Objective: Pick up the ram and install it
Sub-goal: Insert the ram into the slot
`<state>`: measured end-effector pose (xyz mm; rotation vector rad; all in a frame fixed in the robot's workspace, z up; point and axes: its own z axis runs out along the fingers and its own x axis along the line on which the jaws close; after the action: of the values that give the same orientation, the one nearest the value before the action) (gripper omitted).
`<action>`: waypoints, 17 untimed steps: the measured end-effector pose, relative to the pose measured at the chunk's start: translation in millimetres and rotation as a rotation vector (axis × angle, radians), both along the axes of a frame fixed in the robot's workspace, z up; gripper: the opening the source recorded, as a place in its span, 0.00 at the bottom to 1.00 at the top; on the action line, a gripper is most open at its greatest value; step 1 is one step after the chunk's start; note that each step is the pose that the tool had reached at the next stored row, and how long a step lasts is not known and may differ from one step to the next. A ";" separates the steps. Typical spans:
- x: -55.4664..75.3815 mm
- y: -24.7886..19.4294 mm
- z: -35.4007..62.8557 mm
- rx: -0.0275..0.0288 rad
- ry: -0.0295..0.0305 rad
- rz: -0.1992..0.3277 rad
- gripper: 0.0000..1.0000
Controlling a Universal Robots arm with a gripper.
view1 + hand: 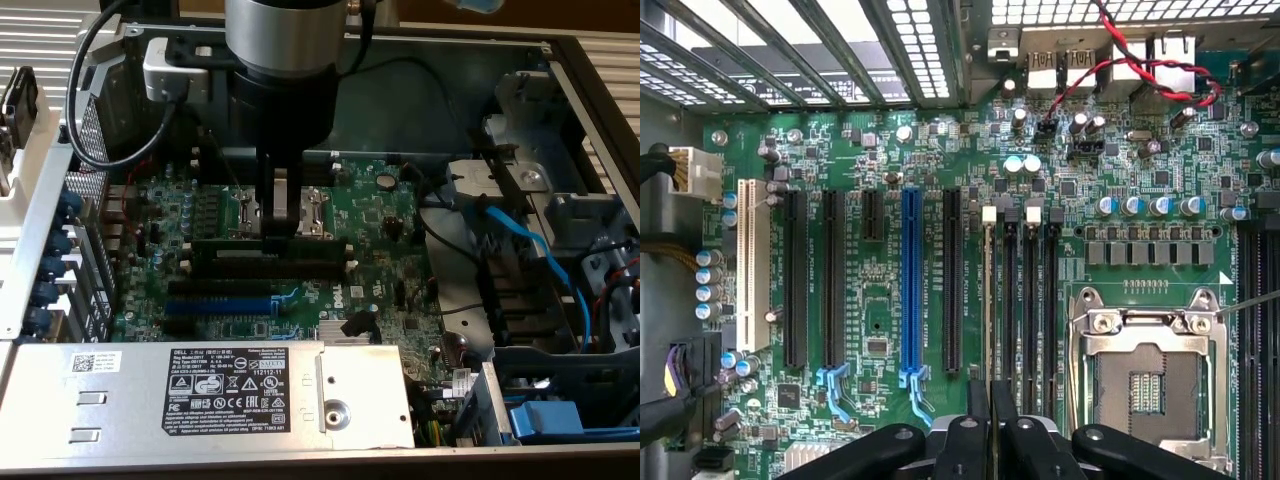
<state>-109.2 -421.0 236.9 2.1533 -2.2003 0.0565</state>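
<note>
The ram (pixel 232 250) is a long dark stick standing on edge along the black memory slots (pixel 1030 300), in the middle of the green motherboard (pixel 380 215). My gripper (pixel 281 232) comes straight down on its middle, with the fingers shut on its top edge. Whether the ram sits fully in a slot I cannot tell. In the wrist view the gripper (pixel 991 430) hangs over the near ends of the memory slots, its black fingers (pixel 965 440) close together. The ram itself is hard to make out there.
The blue expansion slot (pixel 220 303) and black slots lie beside the ram. The open CPU socket (pixel 1150 370) is on its other side. A silver power supply (pixel 200 390) borders the board in front. Drive cage and blue cable (pixel 540 250) stand at the exterior view's right.
</note>
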 end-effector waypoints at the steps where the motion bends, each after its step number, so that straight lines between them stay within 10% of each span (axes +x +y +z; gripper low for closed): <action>1: 0.0 -0.1 0.1 -0.0002 -0.0003 0.000 0.13; 17: -0.1 -0.9 -1.4 -0.0003 -0.0021 0.000 0.13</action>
<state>-109.3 -421.9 235.5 2.1541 -2.2012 0.0592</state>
